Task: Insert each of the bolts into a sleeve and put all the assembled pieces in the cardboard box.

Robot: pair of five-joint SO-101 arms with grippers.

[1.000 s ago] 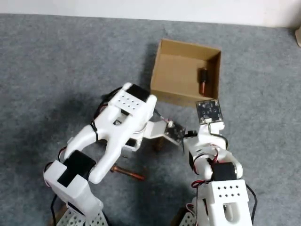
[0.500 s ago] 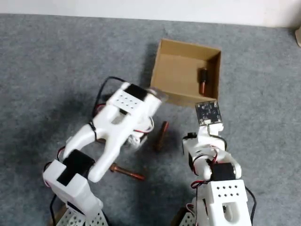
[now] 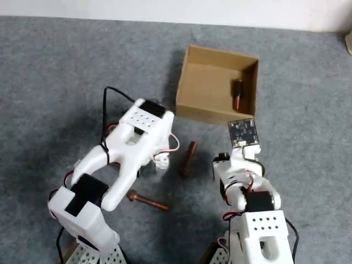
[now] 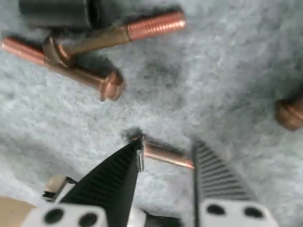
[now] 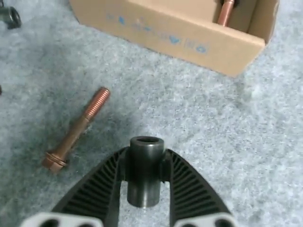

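Clamping the sleeve [image 5: 144,182] bore-up, the right gripper [image 5: 144,158] looks ready to take a bolt [image 4: 169,157], which the left gripper [image 4: 166,144] straddles with spread jaws.

Table cover [image 3: 55,66]: grey felt-like cloth, rough, matt. Bolt [image 5: 78,127]: copper-toned metal, slight sheen, threaded end. Sleeve [image 5: 144,179]: dark, smooth, matt. Cardboard box [image 5: 165,33]: brown paperboard, matt. Right gripper [image 5: 145,161]: black ribbed plastic fingers [image 5: 102,184].

Soft overhead light is falling evenly across the grey carpet [image 3: 55,66], the left arm [image 3: 132,143] is casting a broad faint shadow, and the bolts [image 4: 78,74] are throwing short dark ones.
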